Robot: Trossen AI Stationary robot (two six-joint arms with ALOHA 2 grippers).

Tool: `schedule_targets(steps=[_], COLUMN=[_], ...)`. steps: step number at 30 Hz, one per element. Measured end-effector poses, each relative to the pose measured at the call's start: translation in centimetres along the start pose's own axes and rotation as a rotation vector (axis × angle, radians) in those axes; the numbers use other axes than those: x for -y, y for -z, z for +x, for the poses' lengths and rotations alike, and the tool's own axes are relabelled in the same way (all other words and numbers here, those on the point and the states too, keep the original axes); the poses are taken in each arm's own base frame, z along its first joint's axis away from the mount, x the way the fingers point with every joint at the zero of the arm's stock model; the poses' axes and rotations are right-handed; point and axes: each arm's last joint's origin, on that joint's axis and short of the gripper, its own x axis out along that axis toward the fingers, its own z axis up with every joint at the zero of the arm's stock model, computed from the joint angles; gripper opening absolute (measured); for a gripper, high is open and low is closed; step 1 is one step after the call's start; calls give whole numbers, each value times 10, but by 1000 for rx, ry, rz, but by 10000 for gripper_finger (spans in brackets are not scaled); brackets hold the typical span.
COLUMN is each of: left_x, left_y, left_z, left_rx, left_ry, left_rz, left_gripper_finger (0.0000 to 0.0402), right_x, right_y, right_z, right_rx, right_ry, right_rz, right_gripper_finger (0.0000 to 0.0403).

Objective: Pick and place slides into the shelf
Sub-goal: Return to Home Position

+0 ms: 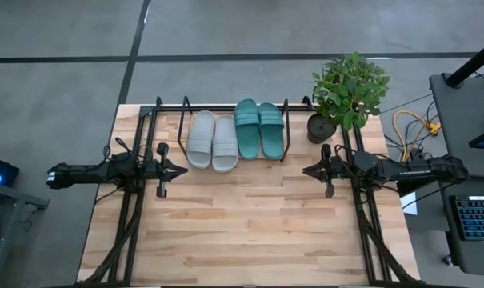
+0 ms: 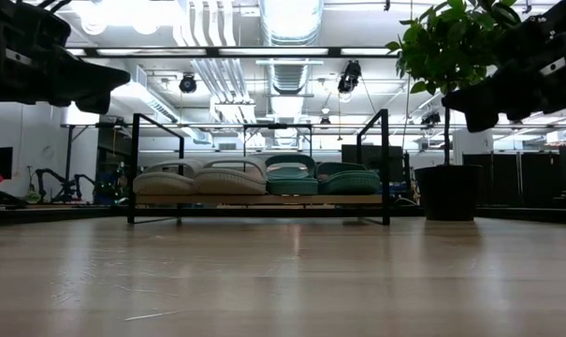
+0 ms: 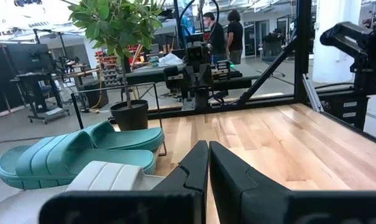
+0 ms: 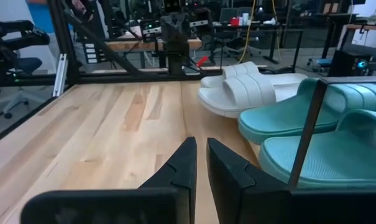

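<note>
Four slides sit side by side on the shelf (image 1: 183, 120) at the far edge of the tabletop (image 1: 250, 232). The two light grey slides (image 1: 200, 140) take the end toward the left arm, and the two teal slides (image 1: 246, 128) take the end toward the right arm. The pairs touch, or very nearly, at the middle. Seen from above, the grey pair lies a little nearer the arms than the teal pair. The low view shows all four flat on the wooden board inside the black tube frame. A potted plant (image 1: 350, 88) stands just beside the shelf's end on the right arm's side. The left claw (image 1: 180, 170) hangs clear of the tabletop, near the grey slides but not touching them. It is empty, and its fingers (image 3: 191, 171) are closed to a thin slit. The right claw (image 1: 307, 170) hangs opposite, pointing back at the left claw, well apart from it and short of the teal slides. It is likewise empty, with its fingers (image 4: 178, 168) drawn together. Both arms reach in level from their own sides. In the room behind, two people (image 3: 214, 31) stand far off.
</note>
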Motion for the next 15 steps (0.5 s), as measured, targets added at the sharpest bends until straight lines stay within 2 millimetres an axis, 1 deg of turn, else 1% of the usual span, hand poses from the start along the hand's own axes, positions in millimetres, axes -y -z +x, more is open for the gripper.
schedule_targets(steps=[9, 15], left_x=[0, 0], left_y=[0, 0], left_z=[0, 0], left_rx=[2, -2], left_ry=[0, 1], left_rz=[-18, -18], left_gripper_finger=[0, 0], right_x=[0, -1], right_y=[-2, -12], right_z=[0, -1], right_rx=[23, 126], right_ry=[-1, -34], right_rz=[-1, -48], right_gripper_finger=[28, 28])
